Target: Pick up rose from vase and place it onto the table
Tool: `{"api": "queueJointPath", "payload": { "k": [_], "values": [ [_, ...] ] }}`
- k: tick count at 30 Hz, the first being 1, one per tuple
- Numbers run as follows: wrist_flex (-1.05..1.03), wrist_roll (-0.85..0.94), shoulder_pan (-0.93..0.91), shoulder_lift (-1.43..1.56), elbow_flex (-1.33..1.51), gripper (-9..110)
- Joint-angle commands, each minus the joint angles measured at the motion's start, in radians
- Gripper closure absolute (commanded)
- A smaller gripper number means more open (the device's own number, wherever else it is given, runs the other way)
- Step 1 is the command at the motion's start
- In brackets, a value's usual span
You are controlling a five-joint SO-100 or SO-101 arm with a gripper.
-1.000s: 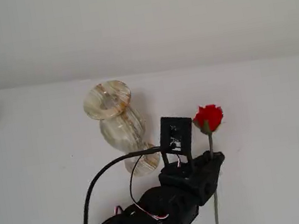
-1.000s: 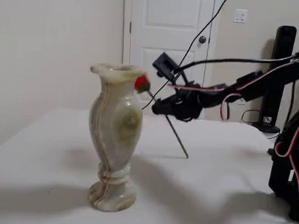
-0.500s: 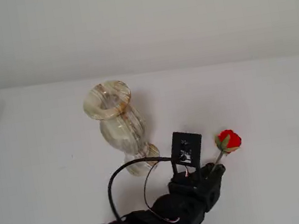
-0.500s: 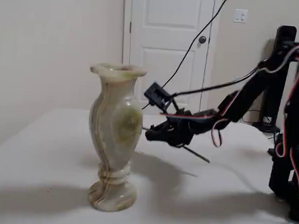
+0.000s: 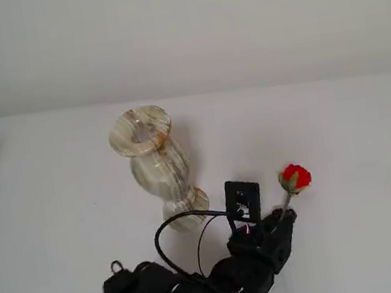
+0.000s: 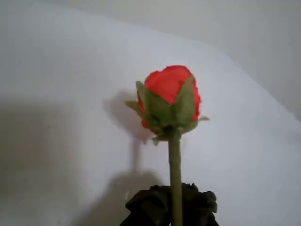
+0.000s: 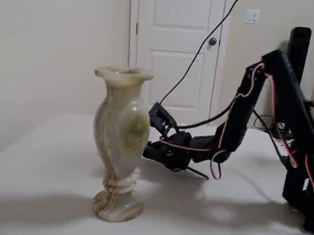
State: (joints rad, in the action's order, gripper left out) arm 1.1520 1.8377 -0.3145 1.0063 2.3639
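The rose (image 5: 296, 177) is out of the vase, and its red bud fills the middle of the wrist view (image 6: 170, 96). My gripper (image 5: 284, 215) is shut on its thin green stem (image 6: 174, 165), below the bud, with the black fingers (image 6: 150, 207) closed around it. It holds the rose low over the white table (image 5: 360, 166), to the right of the vase in a fixed view. The cream-and-tan marbled vase (image 5: 155, 163) stands upright and empty. In the side fixed view the vase (image 7: 119, 142) hides the bud, and my gripper (image 7: 151, 151) reaches in behind it.
The black arm (image 7: 283, 102) and its base stand at the right of the side fixed view, with a cable looping up. A white door (image 7: 175, 50) and a pale wall are behind. Bare table (image 7: 51, 159) lies to the left of the vase.
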Motion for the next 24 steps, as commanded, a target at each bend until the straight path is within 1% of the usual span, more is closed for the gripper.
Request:
{"api": "queueJointPath", "payload": {
  "k": [1,6,14,19,24],
  "values": [
    [0.063,0.009,0.023,-0.002,-0.069,102],
    [0.091,0.003,0.048,-0.029,-0.072,101],
    [0.202,0.008,0.077,-0.147,-0.084,101],
    [0.224,0.015,0.077,-0.166,-0.092,88],
    [0.225,0.028,0.061,-0.158,-0.095,81]
  ]
}}
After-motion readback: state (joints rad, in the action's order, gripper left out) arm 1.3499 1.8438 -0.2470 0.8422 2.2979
